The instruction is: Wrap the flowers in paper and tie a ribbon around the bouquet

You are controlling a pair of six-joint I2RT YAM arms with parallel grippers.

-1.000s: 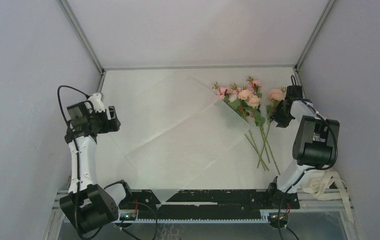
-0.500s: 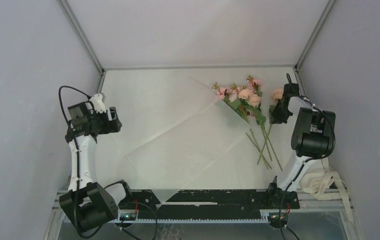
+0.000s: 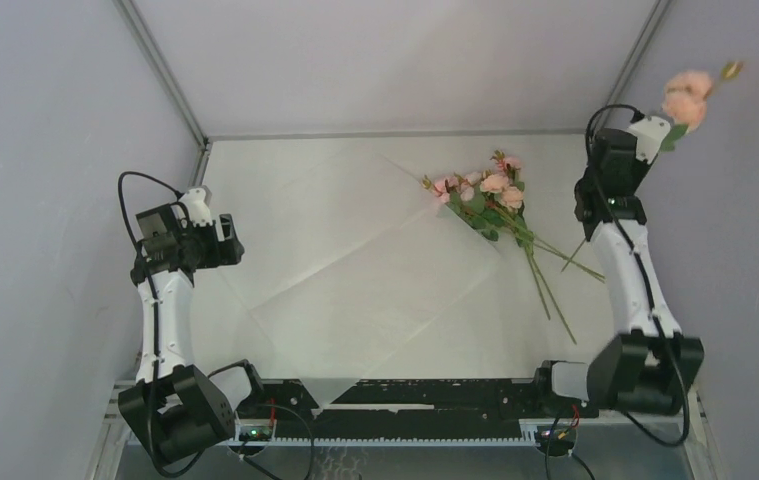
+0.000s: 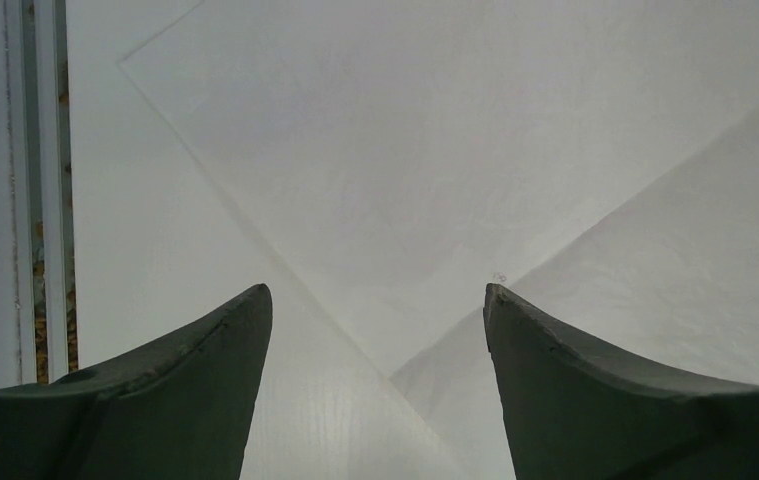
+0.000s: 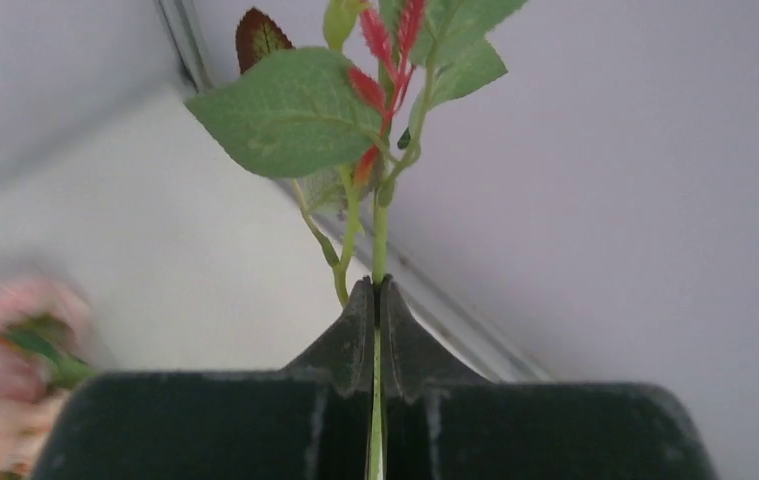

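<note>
Right pincer [image 5: 375, 300] is clenched on one thin green stem [image 5: 379, 235]. The dark fingers [image 5: 345, 340] are pressed together with the stem running straight between them. A broad green leaf [image 5: 290, 110] and small reddish leaves [image 5: 385, 45] sit just above the fingertips. In the top view the right arm [image 3: 630, 270] stands up high by the right wall. The held stem's pale pink bloom [image 3: 688, 97] is in the air in front of that wall, well above the table [image 3: 495, 345].

The small bunch of pale pink roses with green leaves [image 3: 490, 195] lies on the table, far right of centre. Its heads rest at the right corner of the large thin translucent white creased paper sheet [image 3: 345, 230]. Its long thin green stems [image 3: 550, 295] fan toward the near right over bare table. The held stem is well apart from this bunch.

The paper lies flat across the middle of the table, turned like a diamond. A folded-over layer lies on its near side, and the left wrist view shows one layer's edge crossing the other.

Left pincer [image 4: 375, 330] is released, with the dark fingers [image 4: 205, 370] wide apart and nothing between them. It hangs over the paper's left part near the edge, with the table's left rail [image 4: 45, 200] beside it. The left arm [image 3: 165, 300] is on the left side, well apart from the flowers.
</note>
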